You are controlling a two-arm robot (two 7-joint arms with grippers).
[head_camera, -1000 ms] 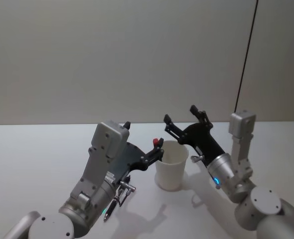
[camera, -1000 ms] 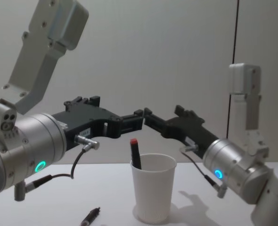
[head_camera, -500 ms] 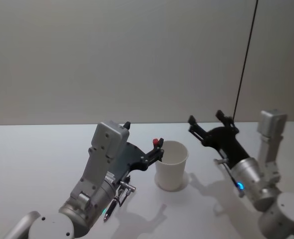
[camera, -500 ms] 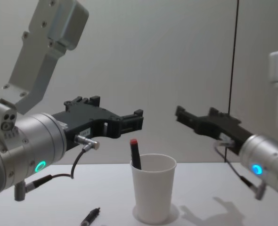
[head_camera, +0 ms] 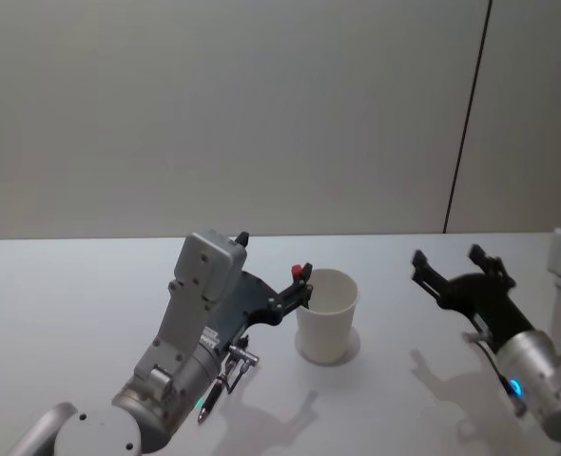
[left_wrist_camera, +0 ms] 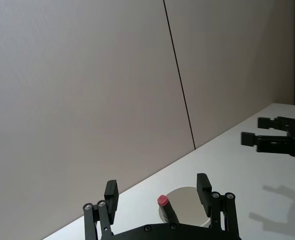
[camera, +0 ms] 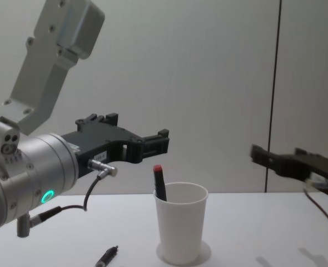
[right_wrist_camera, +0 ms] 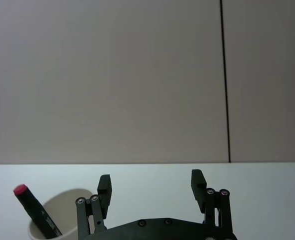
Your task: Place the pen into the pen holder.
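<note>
Retreating right tool (head_camera: pixel 447 256), farther from pen holder (head_camera: pixel 326 323)

Plain grey wall (head_camera: pixel 214 114) (one dark vertical seam (head_camera: pixel 466 123)) behind a white table (head_camera: pixel 52 285).

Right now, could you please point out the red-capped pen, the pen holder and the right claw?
red-capped pen (camera: pixel 160 183), chest view, black barrel above rim
pen holder (camera: pixel 180 233), chest view, front wall
right claw (head_camera: pixel 445 255), head view, midway between fingertips

Red-capped dark pen (camera: pixel 160 183) tilted in the upright white paper-cup pen holder (camera: pixel 180 231), against its left rim.
</note>
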